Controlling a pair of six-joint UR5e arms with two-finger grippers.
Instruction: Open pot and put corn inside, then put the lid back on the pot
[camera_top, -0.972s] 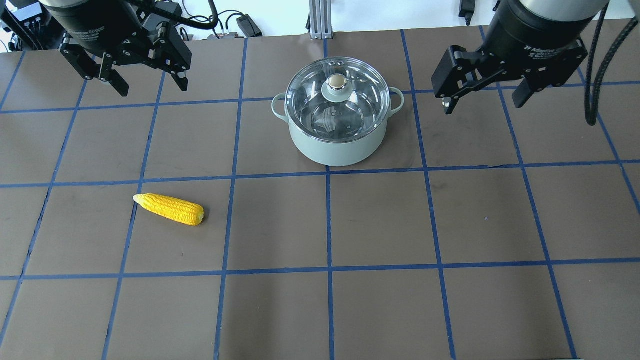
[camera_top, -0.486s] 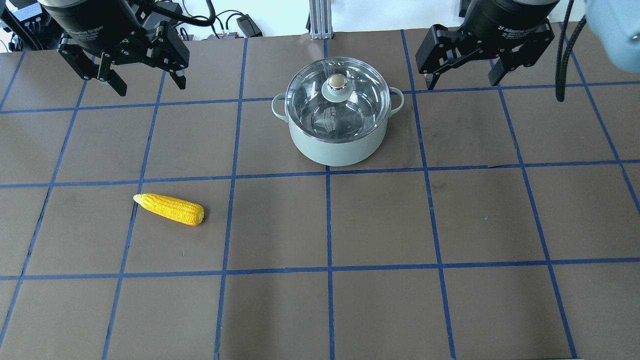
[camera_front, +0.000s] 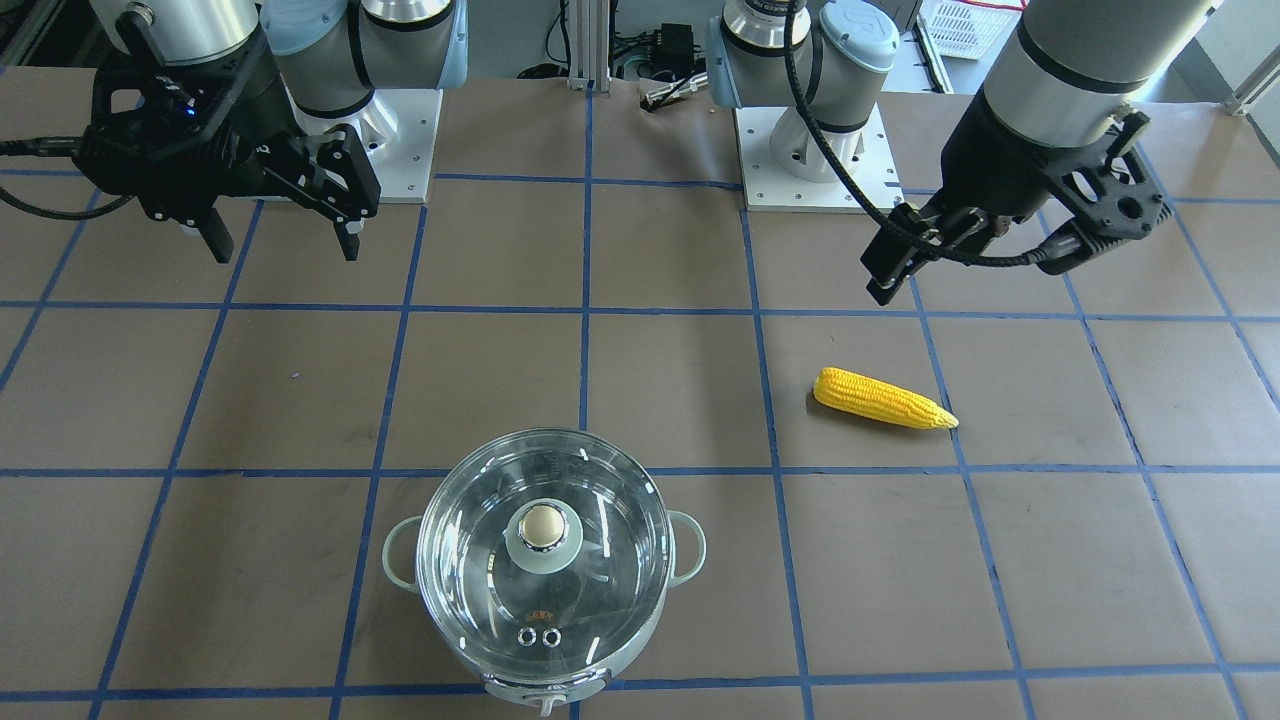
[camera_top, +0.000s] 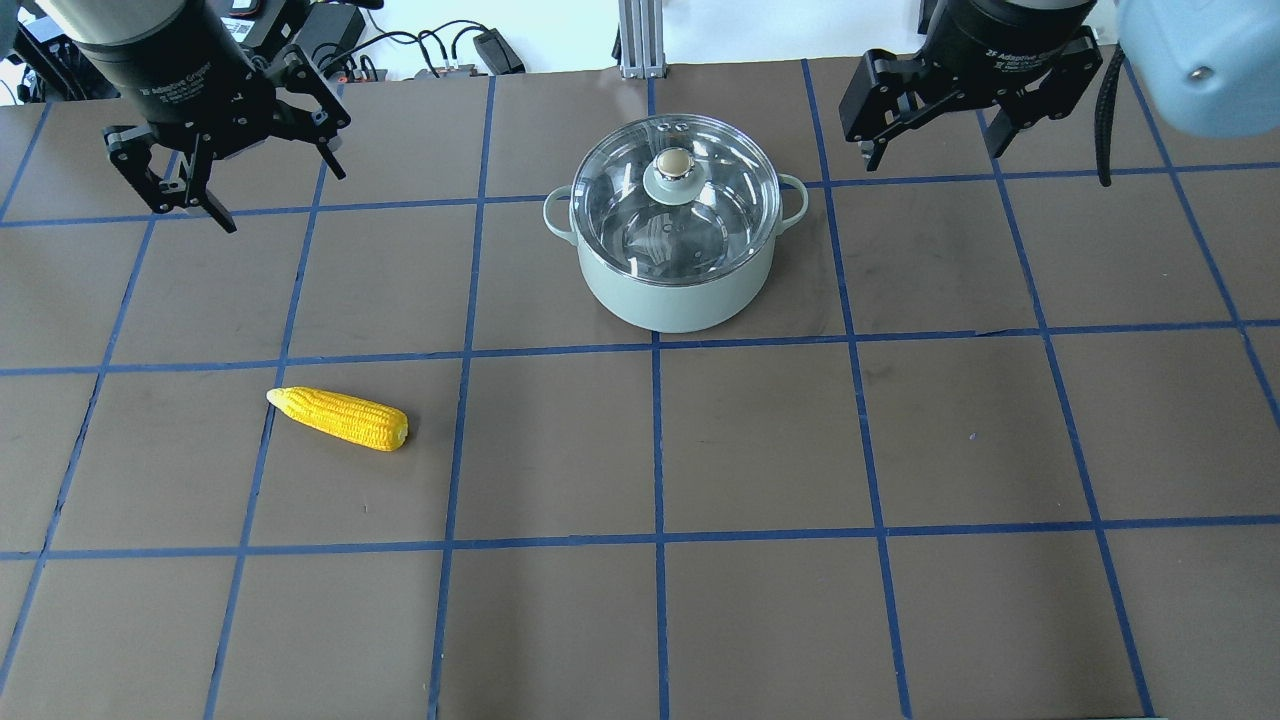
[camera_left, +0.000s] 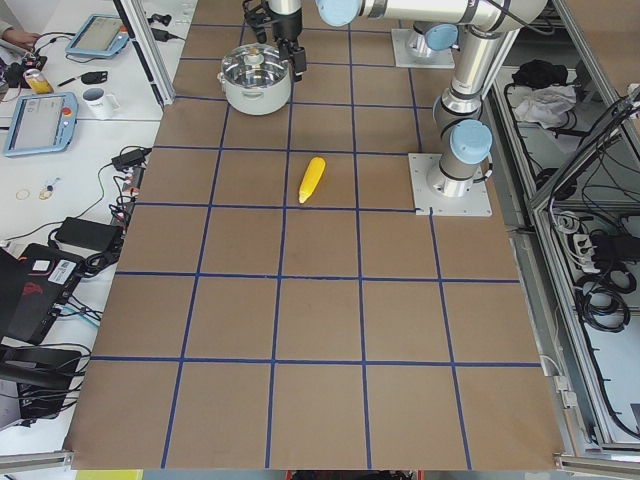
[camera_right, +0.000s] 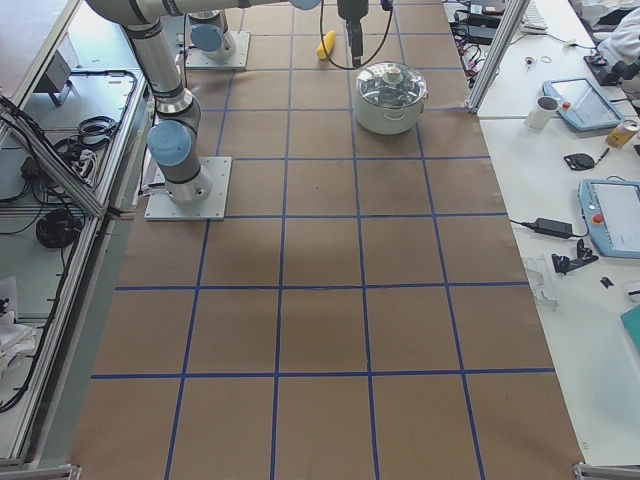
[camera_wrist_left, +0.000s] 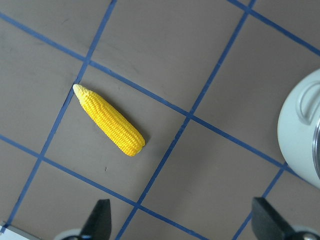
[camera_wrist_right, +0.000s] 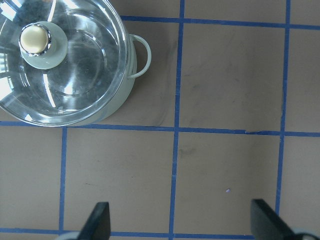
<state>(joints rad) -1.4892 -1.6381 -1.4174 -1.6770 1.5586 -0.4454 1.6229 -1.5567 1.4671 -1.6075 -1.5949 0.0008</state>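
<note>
The mint-green pot (camera_top: 680, 295) stands at the table's far middle with the clear glass lid (camera_top: 630, 215) shut on it. The yellow corn (camera_top: 340, 418) lies flat on the table, near left of the pot. My left gripper (camera_top: 285, 200) is open and empty, hanging in the air beyond the corn. In its wrist view the corn (camera_wrist_left: 109, 120) lies ahead of the open fingers and the pot (camera_wrist_left: 300, 135) is at the right edge. My right gripper (camera_top: 935, 158) is open and empty, raised to the right of the pot. Its wrist view shows the lid (camera_wrist_right: 75, 65) at upper left.
The table (camera_top: 760, 440) is brown paper with a grid of blue tape. Cables and a metal post (camera_top: 635, 40) lie beyond the far edge. The arm bases (camera_front: 815, 150) stand at the robot's side of the table.
The right gripper has moved towards the far edge and a little towards the pot. The left gripper has turned and shifted slightly left. Pot, lid and corn have not moved.
</note>
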